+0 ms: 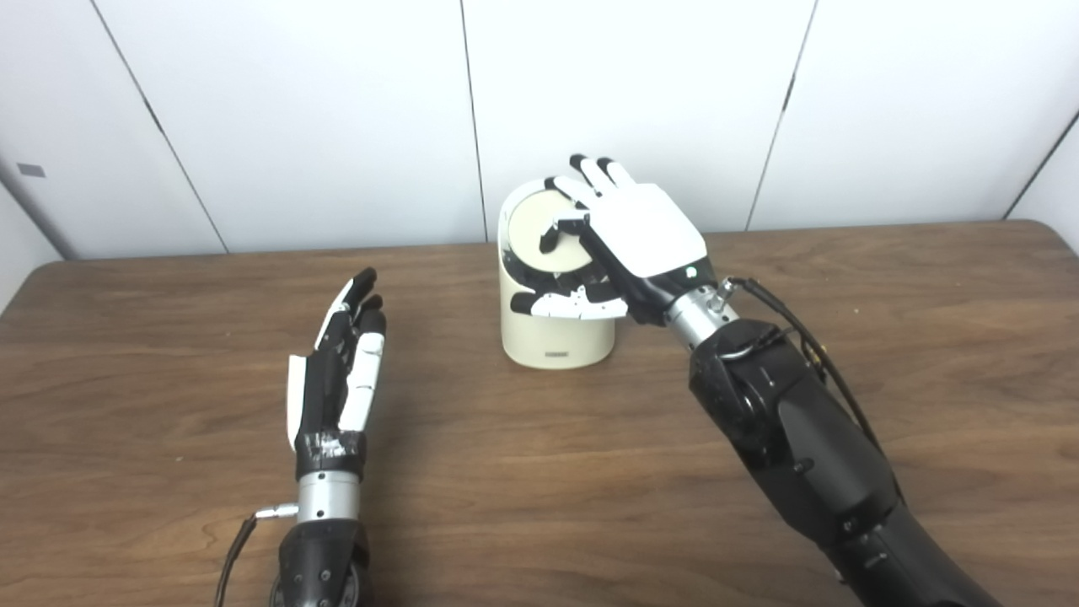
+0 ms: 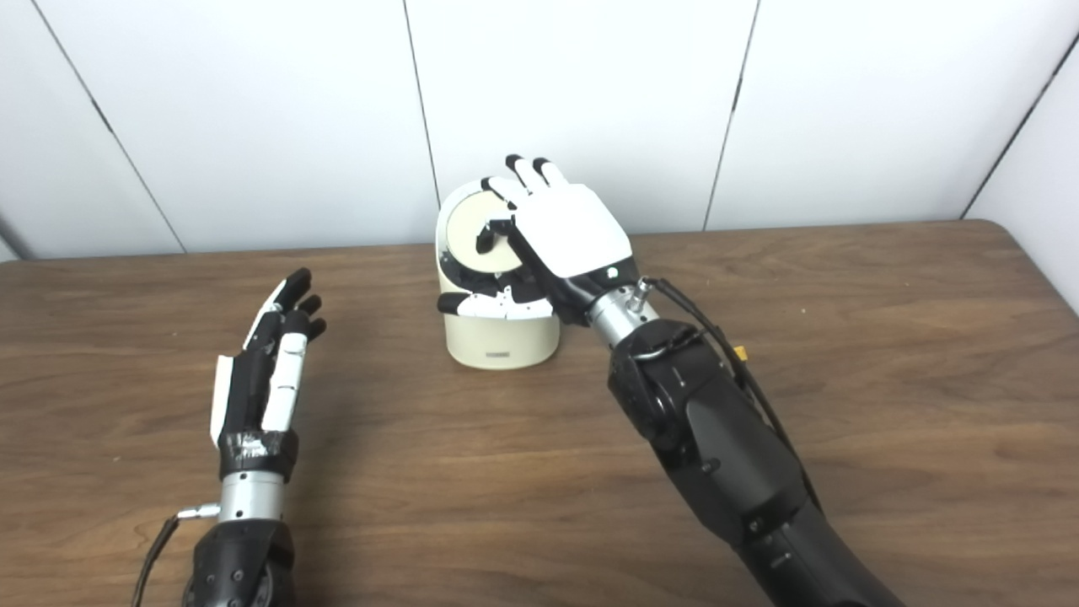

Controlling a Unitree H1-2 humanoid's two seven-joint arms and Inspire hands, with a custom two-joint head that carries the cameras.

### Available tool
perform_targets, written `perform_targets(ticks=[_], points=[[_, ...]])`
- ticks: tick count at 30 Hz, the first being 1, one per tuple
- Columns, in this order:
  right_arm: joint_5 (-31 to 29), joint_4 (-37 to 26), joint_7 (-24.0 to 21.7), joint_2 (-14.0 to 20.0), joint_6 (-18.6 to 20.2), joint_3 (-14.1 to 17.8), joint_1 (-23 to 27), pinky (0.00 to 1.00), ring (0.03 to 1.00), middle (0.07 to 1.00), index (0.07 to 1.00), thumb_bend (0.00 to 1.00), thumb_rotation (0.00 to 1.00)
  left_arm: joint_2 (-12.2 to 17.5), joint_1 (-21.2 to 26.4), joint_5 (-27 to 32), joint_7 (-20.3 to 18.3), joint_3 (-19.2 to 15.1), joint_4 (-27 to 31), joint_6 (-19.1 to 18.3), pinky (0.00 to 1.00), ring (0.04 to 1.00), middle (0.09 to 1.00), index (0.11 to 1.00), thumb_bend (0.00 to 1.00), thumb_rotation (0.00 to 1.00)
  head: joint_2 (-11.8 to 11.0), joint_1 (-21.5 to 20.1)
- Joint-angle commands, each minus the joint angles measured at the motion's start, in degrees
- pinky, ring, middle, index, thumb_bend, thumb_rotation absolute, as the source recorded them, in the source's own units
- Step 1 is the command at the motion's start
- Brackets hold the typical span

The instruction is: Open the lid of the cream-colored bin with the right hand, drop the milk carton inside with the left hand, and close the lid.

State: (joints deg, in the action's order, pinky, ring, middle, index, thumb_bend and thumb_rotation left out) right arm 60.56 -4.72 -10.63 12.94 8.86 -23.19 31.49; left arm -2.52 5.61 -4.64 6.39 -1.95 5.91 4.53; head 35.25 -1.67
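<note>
Right hand (image 1: 628,240) on bin (image 1: 556,333) lid (image 1: 544,229); left hand (image 1: 337,379) idle.

Standing upright near the middle of the brown table (image 1: 539,472), toward the back wall, with its round lid sloping toward the front. Draped over the top and right side of that lid, palm down, fingers (image 2: 527,173) stretched across the upper rim, thumb curled along the front edge; touching it, but impossible to tell whether truly gripping or merely resting. Well apart to the left, held edge-up just over the table, fingers straight and slightly spread, holding nothing. Milk carton nowhere visible in either view.
</note>
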Motion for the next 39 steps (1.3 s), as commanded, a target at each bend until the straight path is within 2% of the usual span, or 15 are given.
perform_targets(ticks=[1,3,4,7,11,13,15,20,27,31,36,39], points=[[-2.7,0.6,-0.8,-0.4,0.8,1.6,-0.7,1.0,1.0,0.927,0.689,0.54,0.99,-0.2,2.2,-0.4,0.3,0.1,2.0,0.9,0.87,0.905,0.939,0.922,0.57,0.8,0.0,-0.1],[-5.5,0.2,0.5,-1.4,0.8,3.6,-0.9,1.0,1.0,0.934,0.763,0.54,1.0,-0.2,2.2,-0.3,0.4,0.0,2.0,0.8,0.87,0.905,0.938,0.922,0.57,0.79,-0.1,-0.1],[-6.9,0.0,1.1,-1.9,0.7,4.4,-1.0,1.0,1.0,0.946,0.839,0.54,1.0,-0.2,2.2,-0.2,0.4,0.0,2.0,0.8,0.87,0.904,0.937,0.922,0.57,0.79,-0.1,-0.1],[-13.5,-1.9,0.6,-4.0,1.8,7.9,-1.4,1.0,1.0,0.989,0.969,0.53,0.99,-0.1,2.1,0.2,0.2,-0.1,2.1,0.7,0.87,0.904,0.937,0.924,0.58,0.78,-0.2,0.0],[-28.3,-3.2,0.4,-9.2,3.8,15.1,-2.0,0.99,1.0,1.0,0.999,0.55,0.88,0.2,2.1,1.9,-0.8,-0.2,2.2,0.4,0.87,0.904,0.94,0.937,0.58,0.76,-0.3,-0.1],[-31.6,-3.1,0.7,-10.2,3.8,16.8,-1.9,0.9,1.0,1.0,1.0,0.56,0.95,0.5,2.0,2.3,-1.3,-0.1,2.5,0.0,0.86,0.897,0.94,0.948,0.58,0.76,-0.3,-0.2],[-32.8,-3.2,1.2,-10.3,4.1,17.3,-2.0,0.88,0.993,1.0,1.0,0.55,0.99,0.7,1.9,2.4,-1.5,-0.1,2.8,-0.4,0.86,0.896,0.941,0.953,0.57,0.75,-0.2,-0.3],[-33.9,-4.2,2.3,-9.9,4.8,17.4,-2.6,0.9,0.985,1.0,1.0,0.51,1.0,1.2,1.8,2.5,-1.9,0.0,3.3,-1.1,0.87,0.904,0.943,0.957,0.56,0.76,-0.1,-0.5],[-34.5,-8.3,1.5,-7.6,8.5,17.8,-6.9,0.93,0.991,1.0,1.0,0.52,1.0,2.9,0.7,3.6,-3.5,-0.5,5.0,-3.1,0.89,0.919,0.942,0.965,0.56,0.76,0.1,-0.8],[-37.6,-9.5,2.0,-6.2,7.0,19.1,-10.3,0.95,0.995,1.0,0.997,0.47,1.0,4.2,-0.8,4.3,-4.3,-1.1,6.3,-4.0,0.9,0.921,0.938,0.961,0.51,0.78,0.4,-0.4],[-40.7,-11.6,2.0,-4.5,6.0,20.2,-15.0,0.94,0.983,0.992,0.985,0.5,1.0,5.7,-3.1,5.5,-5.5,-1.9,8.8,-5.5,0.93,0.938,0.957,0.975,0.5,0.79,0.7,-0.5],[-43.3,-12.5,2.2,-4.7,7.1,21.3,-17.1,0.94,0.994,0.994,0.977,0.6,1.0,6.4,-4.7,5.9,-6.0,-2.3,10.2,-5.9,0.95,0.948,0.967,0.981,0.51,0.81,0.9,-0.4]])
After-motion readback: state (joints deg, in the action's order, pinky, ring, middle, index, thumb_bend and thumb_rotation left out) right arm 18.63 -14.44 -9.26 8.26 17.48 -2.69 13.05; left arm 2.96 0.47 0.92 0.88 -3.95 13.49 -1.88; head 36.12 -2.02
